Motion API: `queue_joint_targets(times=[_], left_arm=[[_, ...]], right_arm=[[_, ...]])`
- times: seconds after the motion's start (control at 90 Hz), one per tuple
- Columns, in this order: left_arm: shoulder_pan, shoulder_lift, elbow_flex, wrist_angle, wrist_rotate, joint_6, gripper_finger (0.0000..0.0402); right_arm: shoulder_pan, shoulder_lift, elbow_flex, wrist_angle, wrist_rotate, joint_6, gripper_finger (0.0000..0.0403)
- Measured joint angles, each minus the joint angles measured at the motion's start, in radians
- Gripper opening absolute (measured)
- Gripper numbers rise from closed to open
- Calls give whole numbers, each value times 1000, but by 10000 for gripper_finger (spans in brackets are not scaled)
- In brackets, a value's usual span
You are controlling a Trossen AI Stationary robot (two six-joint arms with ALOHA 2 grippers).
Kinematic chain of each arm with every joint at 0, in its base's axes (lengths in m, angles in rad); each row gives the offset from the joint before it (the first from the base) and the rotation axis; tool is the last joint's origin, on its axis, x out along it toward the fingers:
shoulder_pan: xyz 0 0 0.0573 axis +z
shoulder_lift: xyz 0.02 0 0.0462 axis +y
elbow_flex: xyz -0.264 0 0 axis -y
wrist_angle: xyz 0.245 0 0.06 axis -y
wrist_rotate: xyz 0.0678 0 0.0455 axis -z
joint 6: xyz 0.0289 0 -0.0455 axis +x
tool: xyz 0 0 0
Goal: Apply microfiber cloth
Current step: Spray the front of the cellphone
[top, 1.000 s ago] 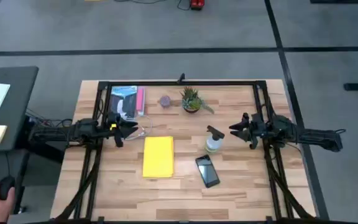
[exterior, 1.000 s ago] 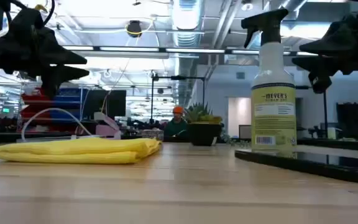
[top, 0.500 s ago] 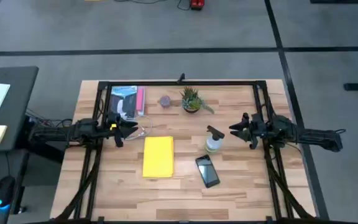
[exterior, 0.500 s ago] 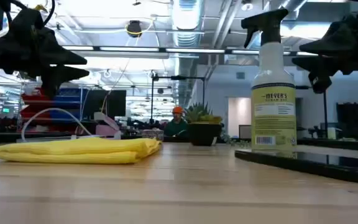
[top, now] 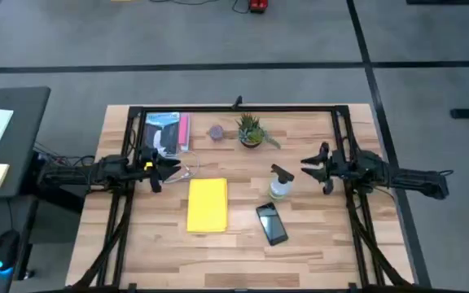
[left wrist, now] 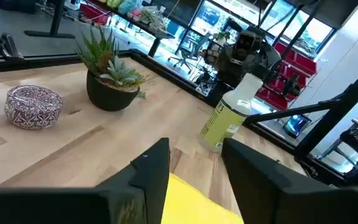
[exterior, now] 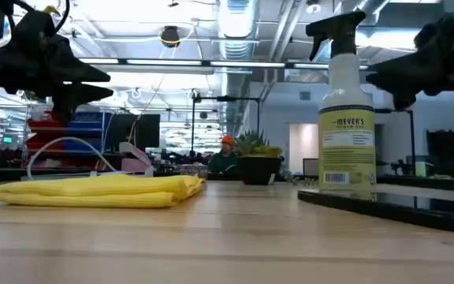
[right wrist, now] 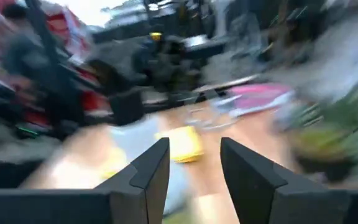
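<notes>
The reach is not yet begun: both the left gripper (top: 172, 168) and right gripper (top: 309, 167) hang open, and the bright yellow rectangular microfiber cloth (top: 207, 204) lies untouched just beside the left one, which I judge must descend onto it.

Spray bottle (top: 279, 185), black smartphone (top: 272, 223), potted succulent (top: 251, 130), patterned round tin (left wrist: 33, 106)
</notes>
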Motion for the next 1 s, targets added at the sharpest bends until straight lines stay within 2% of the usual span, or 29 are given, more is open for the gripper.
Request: queue_joint_targets(times=[0.122, 0.222, 0.3, 0.433, 0.556, 0.6, 0.789, 0.911, 1.0], left_arm=[[0, 0, 0, 0, 0, 0, 134], [0, 0, 0, 0, 0, 0, 134], [0, 0, 0, 0, 0, 0, 134], [0, 0, 0, 0, 0, 0, 134], [0, 0, 0, 0, 0, 1, 134], [0, 0, 0, 0, 0, 5, 134], [0, 0, 0, 0, 0, 27, 134], [0, 0, 0, 2, 0, 26, 134], [0, 0, 0, 2, 0, 25, 134]], right_arm=[[-22, 0, 0, 55, 25, -155, 132], [-27, 0, 0, 77, 24, -173, 132], [-29, 0, 0, 141, 41, -120, 132], [-29, 0, 1, 315, 46, 78, 132], [-1, 12, 41, 326, -60, 113, 134], [23, 27, 65, 333, -66, 100, 138], [157, 202, 205, 290, -56, -18, 149], [249, 358, 328, 289, 2, -190, 142], [307, 456, 440, 284, 16, -202, 132]])
